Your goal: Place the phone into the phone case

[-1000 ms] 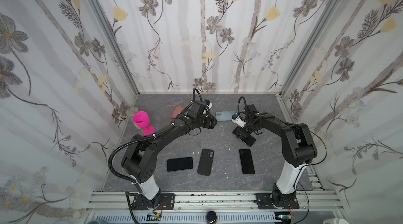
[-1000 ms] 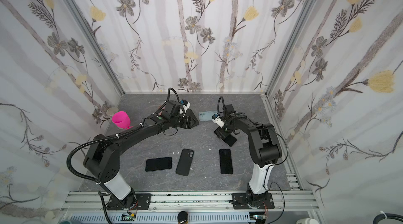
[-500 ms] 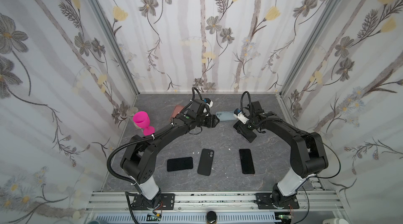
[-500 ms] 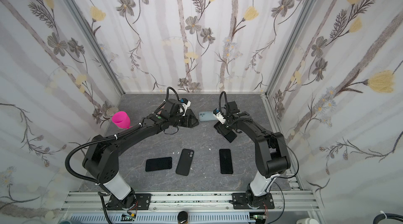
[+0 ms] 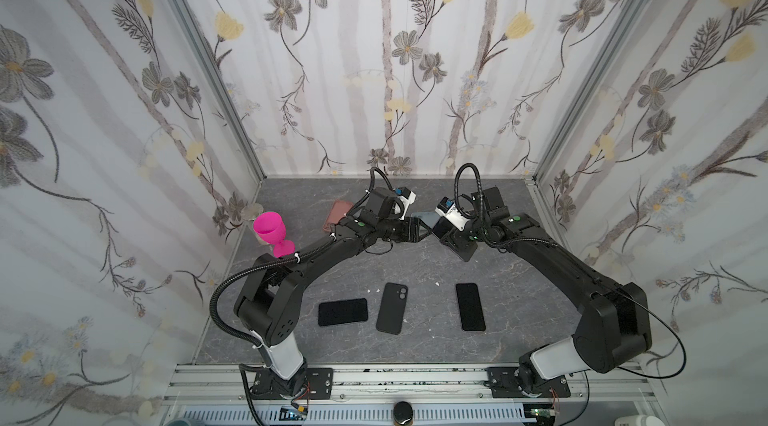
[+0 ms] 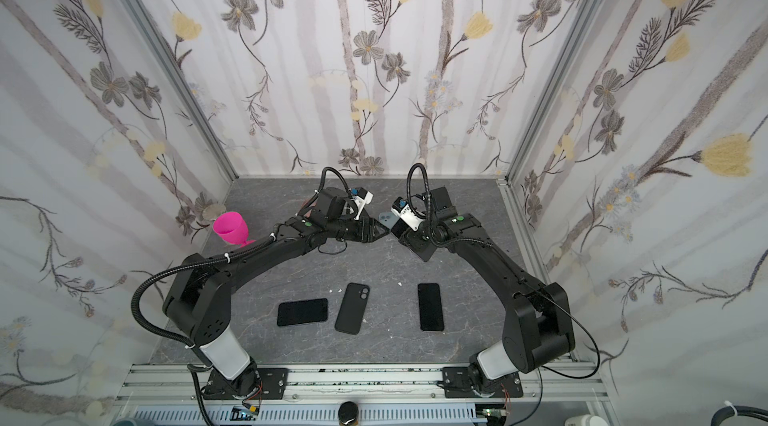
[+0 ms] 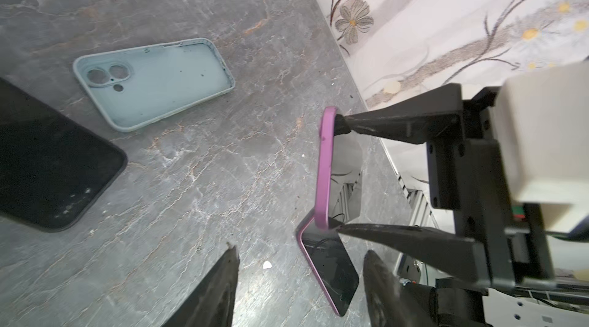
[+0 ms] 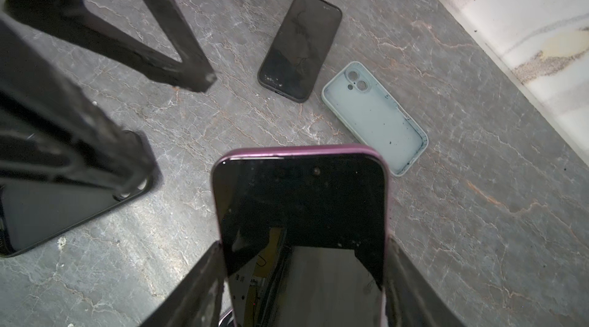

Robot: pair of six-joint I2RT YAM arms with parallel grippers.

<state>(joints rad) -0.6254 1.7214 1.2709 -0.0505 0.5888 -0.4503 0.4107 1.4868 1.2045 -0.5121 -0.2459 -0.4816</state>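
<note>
Swinging its elbow outward, the right arm has carried the right gripper (image 8: pixel 302 242) close to the left gripper (image 7: pixel 301 252), which has barely shifted; the two now stand nearly tip to tip. This suggests the phone (image 8: pixel 299 201) is in hand and ready, with fitting not yet begun. Its long edges are clamped between the right fingers (image 7: pixel 382 124), its top end jutting past their tips. Just short of that end the left fingers (image 7: pixel 223 284) stand apart, empty. The pale blue phone case (image 7: pixel 153 86) lies hollow side up on the table (image 7: pixel 223 166), beyond both sets of fingertips and touching neither.
</note>
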